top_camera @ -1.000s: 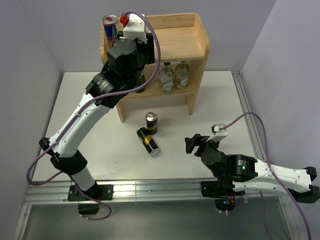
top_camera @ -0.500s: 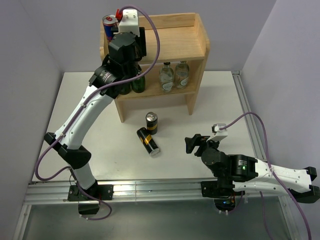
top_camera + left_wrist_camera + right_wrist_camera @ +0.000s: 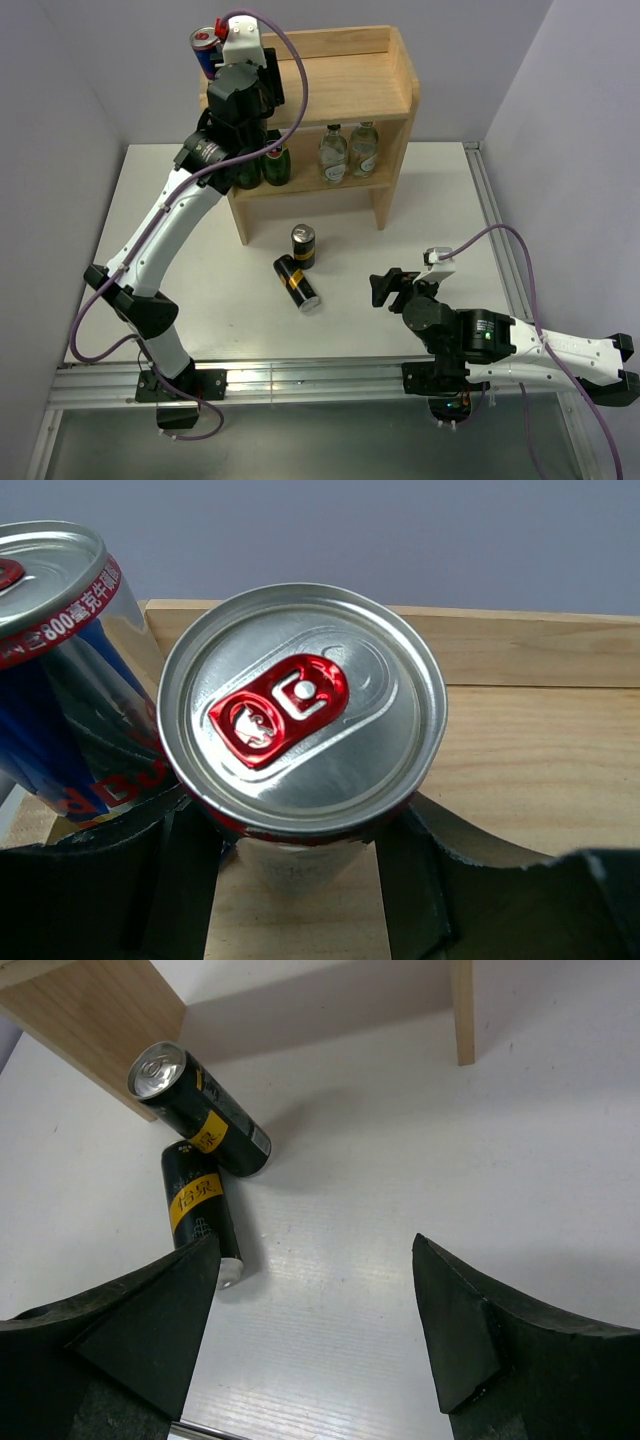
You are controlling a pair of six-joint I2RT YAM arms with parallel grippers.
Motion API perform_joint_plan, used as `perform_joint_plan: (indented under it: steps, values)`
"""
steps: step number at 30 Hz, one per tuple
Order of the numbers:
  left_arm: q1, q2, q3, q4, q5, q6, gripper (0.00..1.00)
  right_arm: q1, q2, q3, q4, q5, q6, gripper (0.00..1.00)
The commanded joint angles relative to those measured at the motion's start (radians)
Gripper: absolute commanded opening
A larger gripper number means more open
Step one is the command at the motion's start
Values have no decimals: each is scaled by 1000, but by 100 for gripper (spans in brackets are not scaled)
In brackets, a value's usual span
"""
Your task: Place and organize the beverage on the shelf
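Leftward travel of the left gripper (image 3: 300, 865) along the shelf (image 3: 360, 75) top; it grips a blue-and-silver can (image 3: 300, 705) beside the second blue can (image 3: 45, 630). Glass bottles (image 3: 333, 153) fill the lower tier. Black-and-gold cans (image 3: 303, 246) wait before the shelf; the right gripper (image 3: 315, 1290) gapes, empty.

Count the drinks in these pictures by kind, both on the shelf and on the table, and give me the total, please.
Blue-and-silver cans: 2
Black-and-gold cans: 2
Clear glass bottles: 2
Green glass bottles: 2
Total: 8
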Motion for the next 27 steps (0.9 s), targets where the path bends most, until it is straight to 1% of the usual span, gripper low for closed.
perform_joint_plan:
  steps: [1,3,4,6,7,9,10,12,14,16,27]
  values:
    - [15,-33,-18,-5,-1,-9,15,3,1,-7,25,22,1,84]
    - [17,-33,-21,-9,3,-16,20,1,1,-5,25,22,1,84]
    - [17,-33,-23,-9,6,-16,29,3,1,-7,25,22,1,84]
    - [15,-33,-29,-11,10,-17,39,3,1,-7,24,22,3,84]
    - [15,-34,-34,-11,13,-22,48,3,1,-5,24,22,3,84]
    - [15,-31,-37,-15,18,-23,57,3,-2,-7,24,22,3,84]
    - [17,-31,-40,-18,19,-25,67,3,0,-5,22,22,4,84]
    - [17,-31,-41,-22,27,-31,76,3,-3,-5,22,22,3,84]
    - [15,-30,-46,-22,33,-36,79,1,-2,-7,27,22,4,84]
    - [17,-30,-49,-23,38,-39,80,3,-2,-5,24,23,6,84]
    - [14,-57,-100,-23,49,-65,79,3,0,-5,25,26,3,84]
